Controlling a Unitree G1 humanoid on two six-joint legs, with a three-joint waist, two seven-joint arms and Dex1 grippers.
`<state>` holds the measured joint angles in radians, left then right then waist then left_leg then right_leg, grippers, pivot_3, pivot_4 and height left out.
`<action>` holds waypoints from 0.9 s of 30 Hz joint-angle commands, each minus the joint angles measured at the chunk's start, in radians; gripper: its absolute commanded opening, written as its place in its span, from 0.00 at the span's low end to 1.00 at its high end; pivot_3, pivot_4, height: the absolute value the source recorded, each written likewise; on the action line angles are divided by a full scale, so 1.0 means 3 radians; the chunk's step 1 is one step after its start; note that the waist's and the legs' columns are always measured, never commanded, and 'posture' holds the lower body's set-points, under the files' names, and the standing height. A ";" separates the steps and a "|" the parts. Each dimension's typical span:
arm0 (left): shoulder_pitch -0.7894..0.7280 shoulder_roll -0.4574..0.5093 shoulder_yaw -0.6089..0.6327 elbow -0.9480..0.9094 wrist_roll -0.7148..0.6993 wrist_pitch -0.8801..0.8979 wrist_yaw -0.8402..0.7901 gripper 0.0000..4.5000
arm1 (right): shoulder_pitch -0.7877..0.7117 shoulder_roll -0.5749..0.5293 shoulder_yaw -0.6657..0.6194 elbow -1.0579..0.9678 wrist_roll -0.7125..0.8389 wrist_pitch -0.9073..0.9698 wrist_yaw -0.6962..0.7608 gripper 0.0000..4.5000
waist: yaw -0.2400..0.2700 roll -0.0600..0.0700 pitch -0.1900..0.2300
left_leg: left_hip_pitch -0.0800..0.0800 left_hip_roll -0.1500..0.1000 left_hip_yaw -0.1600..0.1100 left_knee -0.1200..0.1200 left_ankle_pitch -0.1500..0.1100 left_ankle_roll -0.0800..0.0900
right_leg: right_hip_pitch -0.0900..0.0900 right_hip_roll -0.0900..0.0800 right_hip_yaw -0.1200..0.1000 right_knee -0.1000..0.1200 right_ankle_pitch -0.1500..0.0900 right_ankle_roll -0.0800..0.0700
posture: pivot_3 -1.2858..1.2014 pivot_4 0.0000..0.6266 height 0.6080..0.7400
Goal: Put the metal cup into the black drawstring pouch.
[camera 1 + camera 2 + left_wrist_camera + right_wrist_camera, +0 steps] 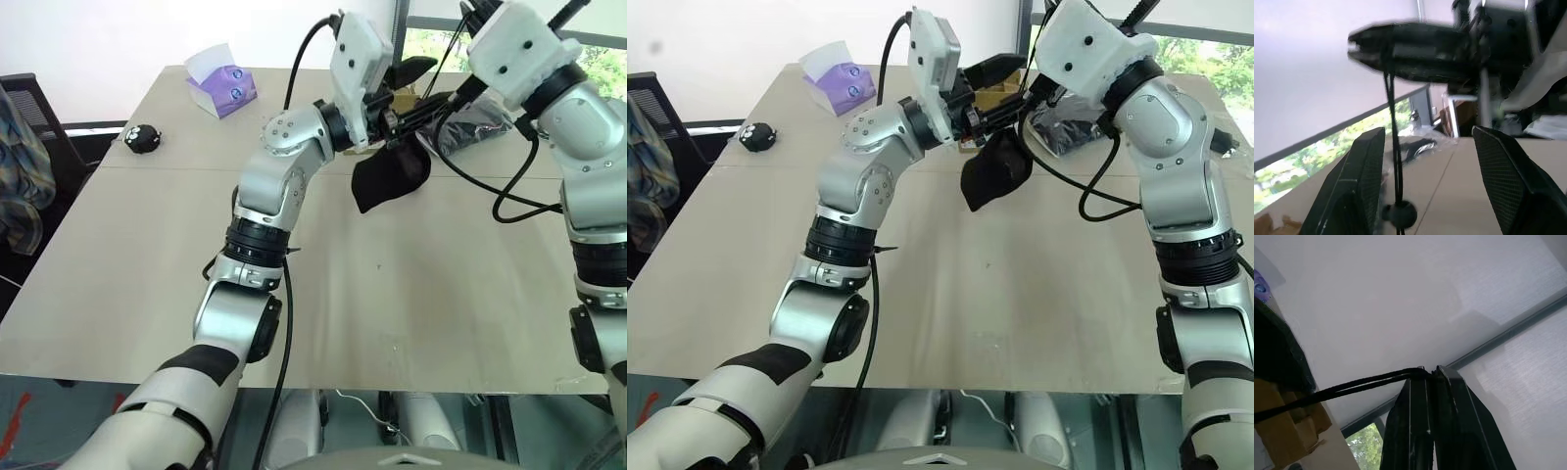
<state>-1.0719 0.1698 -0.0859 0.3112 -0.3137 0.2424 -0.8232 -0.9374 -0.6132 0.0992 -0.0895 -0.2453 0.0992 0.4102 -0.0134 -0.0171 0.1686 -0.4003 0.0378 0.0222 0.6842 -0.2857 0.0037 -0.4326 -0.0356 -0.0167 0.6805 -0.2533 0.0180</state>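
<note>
1. Far left of the surface (118,294): a small round black object (143,138) at the left edge.
2. Just right of it, further back: a purple tissue box (223,86) with a white tissue standing out of its top.
3. Left gripper (1425,186) raised above the middle of the surface, pointing across toward the right arm. Jaws part open, nothing between them; the cord (1393,147) and its toggle (1399,214) hang in the gap, touching neither finger as far as can be told.
4. Pouch (390,174) hangs in the air just below the left gripper, clear of the surface, bulging at the bottom. Its cord runs up and right.
5. Cup: not to be made out; whether it sits inside the pouch cannot be told.
6. Right gripper (1431,374) held high at the right. Jaws pressed together, pinching the doubled cord at the tips, so the pouch dangles from it.
7. Behind the pouch, at the back right: a dark bundle in clear plastic (480,132) lying on the surface.
</note>
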 commanded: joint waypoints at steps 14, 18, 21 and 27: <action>-0.0080 -0.0120 0.0154 0.0128 -0.0045 -0.0188 0.0041 0.65 | -0.0249 0.0071 -0.0142 -0.0226 0.0027 0.0034 0.0010 0.00 | 0.0002 0.0000 0.0000 | -0.0002 0.0000 0.0000 0.0001 0.0000 0.0001 | 0.0000 -0.0001 -0.0001 -0.0001 0.0000 0.0000 | 0.52 0.24 0.81; -0.0060 -0.0135 0.0139 0.0144 -0.0023 -0.0194 0.0025 0.65 | -0.0254 0.0076 -0.0144 -0.0235 0.0026 0.0039 0.0017 0.00 | 0.0002 0.0000 0.0000 | -0.0002 0.0000 -0.0001 0.0001 0.0000 0.0000 | 0.0000 0.0000 -0.0001 0.0000 0.0000 0.0000 | 0.52 0.24 0.81; -0.0070 -0.0146 0.0147 0.0144 -0.0045 -0.0159 0.0019 0.65 | -0.0263 0.0077 -0.0147 -0.0238 0.0029 0.0043 0.0024 0.00 | 0.0004 0.0000 0.0000 | -0.0002 0.0000 0.0000 0.0001 0.0000 0.0000 | 0.0000 0.0000 -0.0001 0.0000 0.0000 0.0000 | 0.52 0.24 0.81; -0.0068 -0.0146 0.0177 0.0104 -0.0091 -0.0124 -0.0023 0.29 | -0.0252 0.0091 -0.0141 -0.0250 0.0031 0.0049 0.0037 0.00 | 0.0004 0.0000 0.0000 | -0.0002 0.0000 0.0000 0.0001 0.0000 0.0000 | 0.0000 0.0000 -0.0001 0.0000 0.0000 0.0000 | 0.52 0.24 0.81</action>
<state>-1.0721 0.1270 -0.0467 0.3764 -0.3188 0.2102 -0.8245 -0.9731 -0.5829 0.0975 -0.1144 -0.2437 0.1124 0.4254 -0.0122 -0.0171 0.1685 -0.4007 0.0378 0.0221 0.6845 -0.2858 0.0038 -0.4327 -0.0357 -0.0171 0.6805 -0.2533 0.0180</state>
